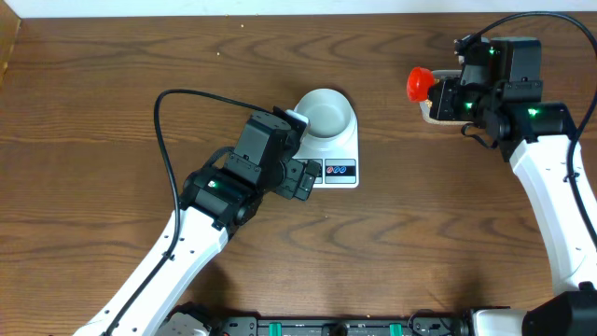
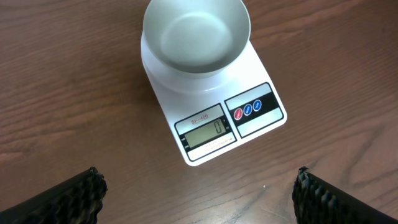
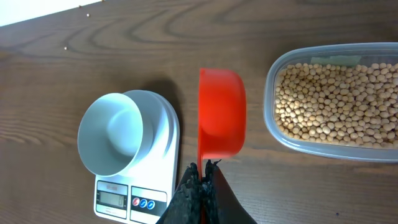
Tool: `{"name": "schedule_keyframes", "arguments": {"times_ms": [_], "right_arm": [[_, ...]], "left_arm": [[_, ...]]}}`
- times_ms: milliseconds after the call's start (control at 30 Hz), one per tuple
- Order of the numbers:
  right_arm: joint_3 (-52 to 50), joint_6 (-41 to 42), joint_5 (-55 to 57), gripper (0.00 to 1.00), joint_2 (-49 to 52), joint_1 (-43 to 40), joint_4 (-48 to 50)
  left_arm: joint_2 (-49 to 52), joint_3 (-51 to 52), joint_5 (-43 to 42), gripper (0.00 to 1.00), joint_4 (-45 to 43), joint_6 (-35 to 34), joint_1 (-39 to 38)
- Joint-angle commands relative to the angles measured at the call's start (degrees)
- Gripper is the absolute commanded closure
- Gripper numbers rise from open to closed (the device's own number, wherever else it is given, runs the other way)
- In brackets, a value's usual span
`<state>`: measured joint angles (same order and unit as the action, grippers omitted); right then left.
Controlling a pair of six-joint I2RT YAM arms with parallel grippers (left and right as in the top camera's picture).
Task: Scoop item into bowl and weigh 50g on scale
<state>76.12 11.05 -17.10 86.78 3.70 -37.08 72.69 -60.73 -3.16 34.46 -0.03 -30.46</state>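
**Weighing station.** The empty bowl (image 1: 326, 112) sits on the scale (image 1: 340, 171), whose display reads 0, about midway between the left and right edges of the table (image 1: 140, 56). Left gripper (image 2: 199, 186): jaws spread wide, holding nothing, hovering just in front of the scale. Right gripper (image 3: 200, 180): jaws clamped on the handle of a red scoop (image 3: 222, 115), beside the tub (image 3: 269, 106) of beans (image 3: 336, 102) near the right edge.

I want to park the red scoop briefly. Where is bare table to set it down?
Bare wood between the scale and the bean tub, and on the table left of the left arm. Crowded around the scale: bowl on top, open left pincer at its front.
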Motion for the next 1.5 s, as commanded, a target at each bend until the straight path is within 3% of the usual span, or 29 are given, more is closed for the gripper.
{"name": "schedule_keyframes", "arguments": {"times_ms": [0, 533, 1467], "right_arm": [[0.98, -0.85, 0.04, 0.99, 0.13, -0.31, 0.00], [0.98, -0.85, 0.07, 0.99, 0.15, -0.31, 0.76], [0.98, -0.87, 0.07, 0.99, 0.15, -0.28, 1.09]], "left_arm": [[-0.92, 0.26, -0.94, 0.02, -0.13, -0.70, 0.35], [-0.92, 0.31, -3.98, 0.02, -0.81, -1.31, 0.35], [-0.90, 2.40, -1.36, 0.02, 2.56, -1.68, 3.28]]}}
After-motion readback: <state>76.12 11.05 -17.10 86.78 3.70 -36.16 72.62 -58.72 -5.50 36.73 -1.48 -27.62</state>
